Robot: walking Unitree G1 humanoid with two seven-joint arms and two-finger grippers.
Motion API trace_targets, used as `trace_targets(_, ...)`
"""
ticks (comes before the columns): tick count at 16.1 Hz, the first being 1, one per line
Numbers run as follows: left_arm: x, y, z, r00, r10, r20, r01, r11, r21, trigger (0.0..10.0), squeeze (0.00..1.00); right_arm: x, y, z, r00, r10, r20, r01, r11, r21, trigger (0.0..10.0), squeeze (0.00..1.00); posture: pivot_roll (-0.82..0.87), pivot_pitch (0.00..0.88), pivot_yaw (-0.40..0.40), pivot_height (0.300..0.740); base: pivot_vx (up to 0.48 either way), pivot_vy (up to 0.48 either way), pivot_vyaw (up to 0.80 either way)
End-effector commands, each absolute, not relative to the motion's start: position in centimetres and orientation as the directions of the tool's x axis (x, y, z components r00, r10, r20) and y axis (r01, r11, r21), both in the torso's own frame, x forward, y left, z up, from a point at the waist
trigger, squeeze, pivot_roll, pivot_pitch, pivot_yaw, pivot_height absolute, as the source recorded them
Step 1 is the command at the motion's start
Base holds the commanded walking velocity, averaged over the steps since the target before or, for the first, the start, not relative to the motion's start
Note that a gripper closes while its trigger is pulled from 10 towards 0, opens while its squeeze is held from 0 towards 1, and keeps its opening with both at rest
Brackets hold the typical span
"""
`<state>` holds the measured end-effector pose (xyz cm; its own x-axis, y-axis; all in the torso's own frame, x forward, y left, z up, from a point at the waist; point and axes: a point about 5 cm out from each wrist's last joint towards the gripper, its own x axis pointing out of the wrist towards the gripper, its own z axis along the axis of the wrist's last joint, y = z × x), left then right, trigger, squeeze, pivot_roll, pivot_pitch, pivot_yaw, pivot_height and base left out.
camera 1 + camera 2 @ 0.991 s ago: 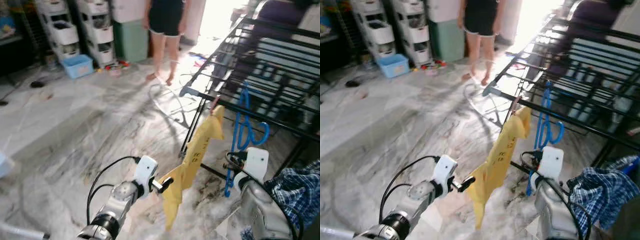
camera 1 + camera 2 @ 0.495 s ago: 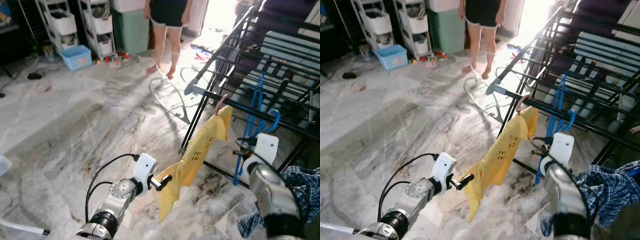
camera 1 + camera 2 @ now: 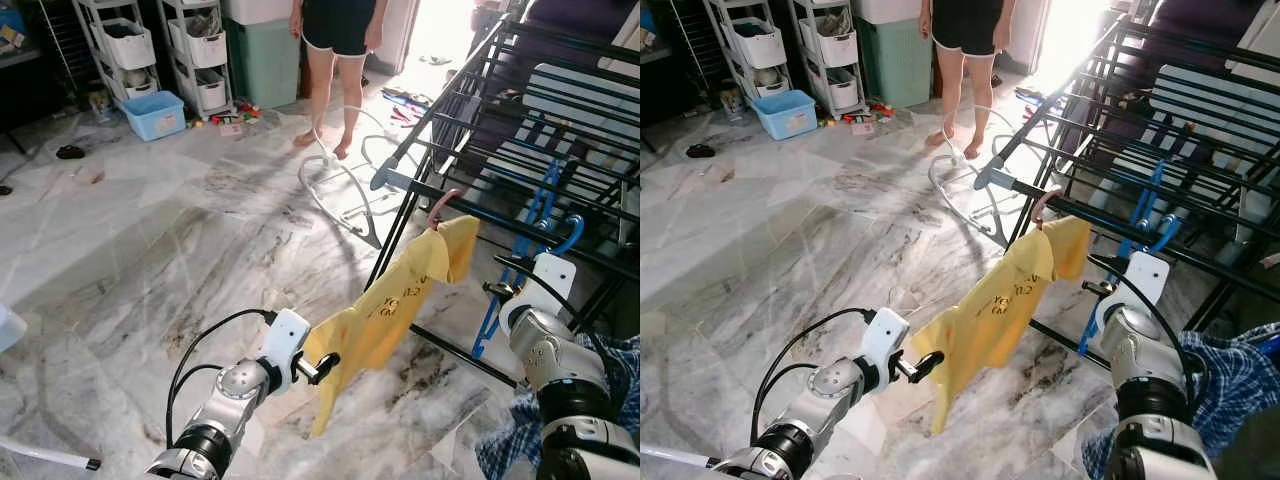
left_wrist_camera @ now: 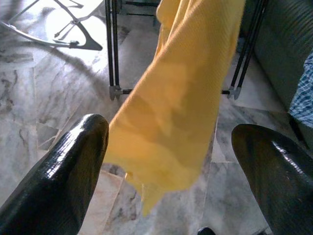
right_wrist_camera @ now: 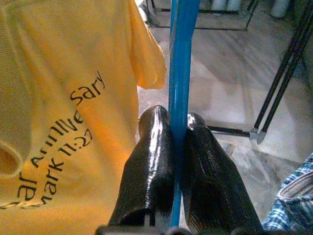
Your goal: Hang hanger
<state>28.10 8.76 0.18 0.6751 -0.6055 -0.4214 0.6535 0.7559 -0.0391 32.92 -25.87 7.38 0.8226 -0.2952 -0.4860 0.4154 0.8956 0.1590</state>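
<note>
A blue hanger (image 3: 541, 214) stands against the black drying rack (image 3: 520, 120), its hook near a rack bar. My right gripper (image 5: 172, 115) is shut on the hanger's blue bar (image 5: 182, 58), low at the right (image 3: 498, 291). A yellow shirt (image 3: 400, 300) hangs from a pink hook (image 3: 441, 205) on the rack's front bar. It stretches down to my left gripper (image 3: 325, 368). That gripper (image 4: 171, 128) is open wide, and the shirt's lower edge rests against one of its fingers (image 4: 83, 161).
A person (image 3: 335, 40) stands barefoot at the back. Storage drawers (image 3: 125, 45), a blue bin (image 3: 152, 113) and a green bin (image 3: 262, 60) line the far wall. A white wire frame (image 3: 340, 190) lies on the marble floor. Blue plaid cloth (image 3: 610, 400) lies at the lower right.
My right arm has carried the blue hanger farther right and toward the rack. The shirt's lower part is pulled up more toward the left gripper. The camera has shifted a little.
</note>
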Motion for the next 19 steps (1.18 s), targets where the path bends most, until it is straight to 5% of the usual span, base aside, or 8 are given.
trace_targets(1, 28.2, 8.9, 0.3, 0.681, -0.598, -0.422, 0.652, 0.758, -0.023, 10.0, 0.0, 33.5, -27.0, 8.5, 0.825, -0.331, -0.458, 0.452, 0.873, 0.184, 10.0, 0.0, 0.21, 0.039, -0.083, 0.74, 0.0, 0.0, 0.0)
trace_targets(10, 28.1, 8.7, 0.1, 0.677, -0.596, -0.431, 0.655, 0.756, -0.018, 10.0, 0.0, 32.1, -25.7, 4.5, 0.768, -0.278, -0.577, 0.462, 0.864, 0.199, 10.0, 0.0, 0.2, 0.039, -0.084, 0.74, 0.0, 0.0, 0.0)
trace_targets(11, 28.0, 8.6, 0.1, 0.675, -0.597, -0.433, 0.656, 0.754, -0.018, 10.0, 0.0, 31.9, -25.8, 4.4, 0.771, -0.274, -0.576, 0.467, 0.857, 0.218, 10.0, 1.0, 0.2, 0.038, -0.083, 0.74, 0.0, 0.0, 0.0)
trace_targets(19, 27.9, 8.3, 0.0, 0.671, -0.599, -0.437, 0.657, 0.754, -0.023, 10.0, 0.0, 32.2, -26.7, 5.5, 0.807, -0.309, -0.502, 0.451, 0.873, 0.187, 10.0, 1.0, 0.19, 0.037, -0.088, 0.74, 0.0, 0.0, 0.0)
